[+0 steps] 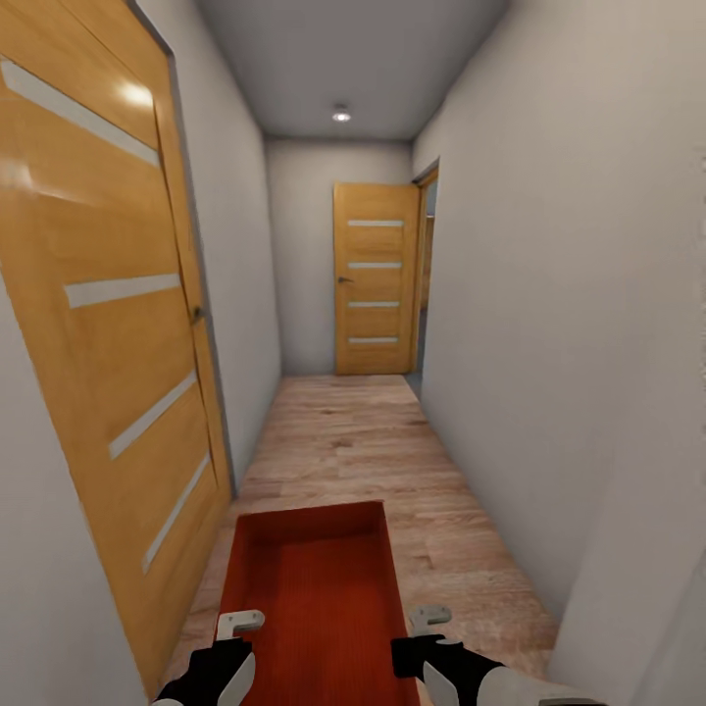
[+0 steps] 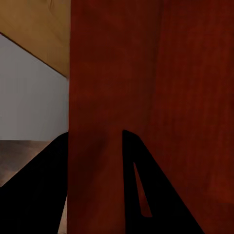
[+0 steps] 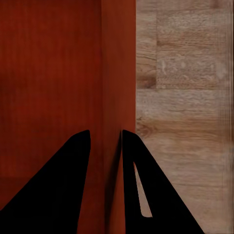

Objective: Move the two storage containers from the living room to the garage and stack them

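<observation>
I am holding one orange-red lidless storage container [image 1: 314, 588] low in front of me, its long axis pointing down a corridor. My left gripper [image 1: 238, 628] is shut on the container's left wall [image 2: 146, 73], with one finger on each side of it. On the opposite side, my right gripper [image 1: 427, 628] is shut on the right wall [image 3: 114, 73], and the ribbed inside [image 3: 48, 73] lies beside it. The other container, the living room and the garage are out of view.
A narrow corridor with white walls and a light wood-plank floor [image 1: 353, 441]. A wooden door [image 1: 108, 324] stands close on the left. Another wooden door [image 1: 376, 294] stands open at the far end, with an open doorway [image 1: 428, 284] next to it on the right.
</observation>
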Robot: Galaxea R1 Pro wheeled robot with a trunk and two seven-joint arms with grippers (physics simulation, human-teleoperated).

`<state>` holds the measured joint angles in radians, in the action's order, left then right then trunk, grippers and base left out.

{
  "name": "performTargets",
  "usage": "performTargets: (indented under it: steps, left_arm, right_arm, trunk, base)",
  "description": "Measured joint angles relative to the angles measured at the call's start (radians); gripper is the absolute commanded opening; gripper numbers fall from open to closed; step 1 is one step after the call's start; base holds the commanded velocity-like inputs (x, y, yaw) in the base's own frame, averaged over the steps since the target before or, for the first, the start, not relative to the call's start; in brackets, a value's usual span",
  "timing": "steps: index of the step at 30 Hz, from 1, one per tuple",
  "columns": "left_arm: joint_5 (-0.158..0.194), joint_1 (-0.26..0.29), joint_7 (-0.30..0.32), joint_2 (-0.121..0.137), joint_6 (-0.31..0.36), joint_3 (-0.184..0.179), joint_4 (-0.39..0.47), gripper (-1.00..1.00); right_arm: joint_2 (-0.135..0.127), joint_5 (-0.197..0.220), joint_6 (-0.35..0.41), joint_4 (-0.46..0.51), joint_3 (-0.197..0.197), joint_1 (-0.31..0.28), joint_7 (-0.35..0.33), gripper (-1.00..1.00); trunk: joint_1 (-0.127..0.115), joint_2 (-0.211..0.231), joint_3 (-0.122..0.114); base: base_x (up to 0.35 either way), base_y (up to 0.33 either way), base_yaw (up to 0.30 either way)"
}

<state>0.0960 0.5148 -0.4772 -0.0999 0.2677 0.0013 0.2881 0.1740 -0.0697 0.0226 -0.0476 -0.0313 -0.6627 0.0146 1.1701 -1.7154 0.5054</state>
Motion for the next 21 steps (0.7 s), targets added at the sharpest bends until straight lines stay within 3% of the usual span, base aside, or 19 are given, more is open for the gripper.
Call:
performTargets:
  steps: [5, 21]
  left_arm:
    - [0.000, 0.000, 0.000, 0.000, 0.000, 0.000, 0.000, -1.00]
    - [0.000, 0.000, 0.000, 0.000, 0.000, 0.000, 0.001, -1.00]
  right_arm:
    - [0.000, 0.000, 0.000, 0.000, 0.000, 0.000, 0.000, -1.00]
    - [0.000, -0.001, 0.000, 0.002, -0.001, 0.000, 0.000, -1.00]
  trunk:
    - [0.000, 0.000, -0.002]
    - [0.000, 0.000, -0.002]
  base:
    - [0.343, 0.000, -0.181]
    - [0.343, 0.000, -0.006]
